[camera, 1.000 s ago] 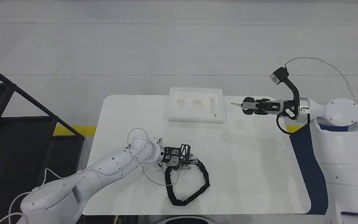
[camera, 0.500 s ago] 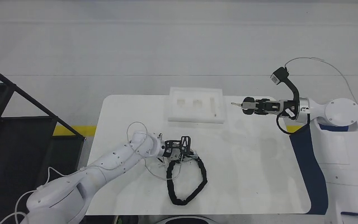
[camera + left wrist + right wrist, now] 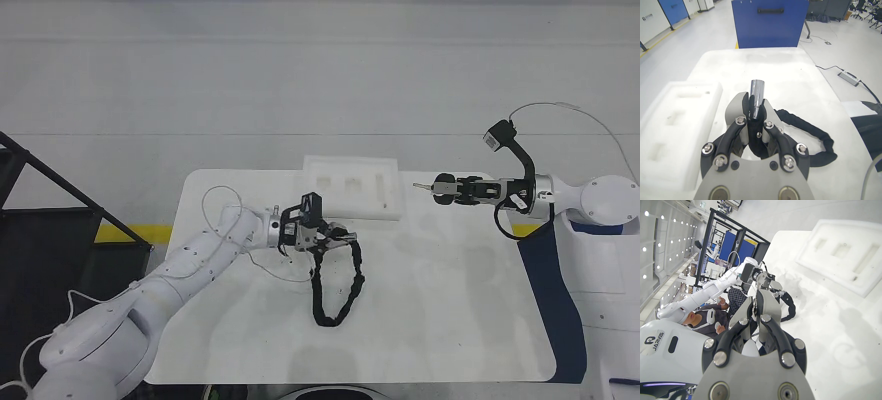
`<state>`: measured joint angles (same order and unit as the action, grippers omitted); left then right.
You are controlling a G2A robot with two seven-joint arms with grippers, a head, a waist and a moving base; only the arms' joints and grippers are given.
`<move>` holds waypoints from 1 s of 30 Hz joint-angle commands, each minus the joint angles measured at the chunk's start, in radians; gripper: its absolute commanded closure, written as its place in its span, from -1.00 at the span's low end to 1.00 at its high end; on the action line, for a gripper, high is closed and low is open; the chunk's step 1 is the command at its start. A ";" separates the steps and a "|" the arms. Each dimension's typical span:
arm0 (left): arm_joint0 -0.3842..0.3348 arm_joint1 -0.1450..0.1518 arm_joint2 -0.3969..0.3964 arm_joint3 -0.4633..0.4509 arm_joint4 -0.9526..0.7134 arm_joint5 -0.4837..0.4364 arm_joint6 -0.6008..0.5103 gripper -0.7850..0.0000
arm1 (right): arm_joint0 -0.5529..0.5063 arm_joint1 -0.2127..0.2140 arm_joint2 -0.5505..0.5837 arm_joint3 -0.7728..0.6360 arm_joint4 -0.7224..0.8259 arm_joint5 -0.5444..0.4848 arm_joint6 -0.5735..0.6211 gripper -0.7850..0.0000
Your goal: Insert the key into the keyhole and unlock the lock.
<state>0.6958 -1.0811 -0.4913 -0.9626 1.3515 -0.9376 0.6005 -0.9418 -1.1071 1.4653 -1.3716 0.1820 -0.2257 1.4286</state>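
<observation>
- The left gripper [image 3: 755, 108] has carried the lock [image 3: 757, 91] from near the table's [image 3: 450, 320] front edge up to just beside the foam tray [image 3: 352, 186]. The right arm has kept its place.
- The left gripper's fingers are clenched on the lock's chrome cylinder, which sticks out past the fingertips. Its black chain [image 3: 335, 290] loops back across the table.
- The right gripper [image 3: 440, 187] is over the table's far right part and pinches the key [image 3: 419, 185], which points toward the tray.
- The tray has two squarish recesses and one long slot. A small dark speck sits at the slot's end.
</observation>
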 commanded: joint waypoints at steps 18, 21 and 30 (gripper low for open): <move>-0.118 -0.052 -0.030 0.004 0.080 -0.020 0.262 1.00 | 0.001 0.070 -0.050 -0.239 0.041 0.231 0.107 1.00; -0.136 -0.070 -0.010 -0.015 0.074 -0.012 0.270 1.00 | 0.001 0.084 -0.061 -0.272 0.043 0.232 0.107 1.00; -0.179 -0.124 0.078 -0.011 0.086 0.039 0.321 1.00 | 0.004 0.146 -0.117 -0.335 0.020 0.247 0.107 1.00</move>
<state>0.5202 -1.2003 -0.4243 -0.9759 1.4345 -0.9035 0.9168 -0.9372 -0.9688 1.3486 -1.7032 0.2032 0.0182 1.5359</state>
